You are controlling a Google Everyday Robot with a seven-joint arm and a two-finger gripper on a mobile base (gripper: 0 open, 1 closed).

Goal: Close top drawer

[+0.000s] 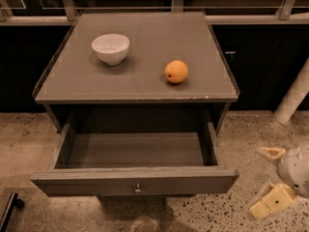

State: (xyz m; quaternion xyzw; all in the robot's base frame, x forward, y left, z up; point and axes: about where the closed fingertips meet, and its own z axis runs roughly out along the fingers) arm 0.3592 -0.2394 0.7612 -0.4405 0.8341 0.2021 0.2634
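Standing pulled out at 6 o'clock beneath the tabletop (145, 42), the top drawer (87, 182) has its small knob (138, 189) centred on the front. At 4 o'clock, over the speckled floor (244, 132) and apart from the drawer's right corner, the gripper (259, 181) hangs with its two pale fingers spread wide — holding nothing. On the tabletop, a white bowl (110, 48) sits at 11 o'clock, an orange (176, 72) at 1 o'clock.

Top drawer (87, 182): wide grey-brown wooden drawer, standing pulled well out toward my camera, level, with a small round metal knob (138, 189) centred on its front. My pincer (259, 181) hangs low to its right, clear of it, fingers spread.
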